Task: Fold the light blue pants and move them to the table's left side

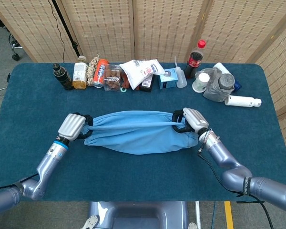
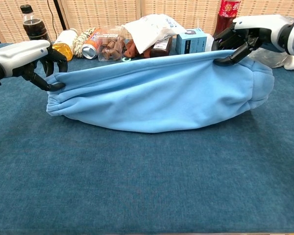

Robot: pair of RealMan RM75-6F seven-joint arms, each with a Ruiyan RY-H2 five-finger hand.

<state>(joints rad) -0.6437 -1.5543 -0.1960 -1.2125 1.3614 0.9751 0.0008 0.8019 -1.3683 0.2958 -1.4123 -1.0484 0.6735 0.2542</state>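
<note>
Light blue pants (image 1: 140, 136) held up at each end by left robot hand (image 1: 72, 127) and right robot hand (image 1: 193, 119).

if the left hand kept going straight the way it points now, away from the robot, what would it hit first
Judging from the head view, the left hand, gripping the light blue pants, points toward the table's back row. It would probably meet the yellow-liquid bottle or dark bottle first; depth is unclear.

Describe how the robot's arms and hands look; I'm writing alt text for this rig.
Both arms are rounded, metallic grey-blue tubes. The left hand and right hand have glossy white back shells and black jointed fingers. A blue band rings the left wrist. A thin black cable loops alongside the right forearm, which carries a dark ring with small white lettering.
</note>
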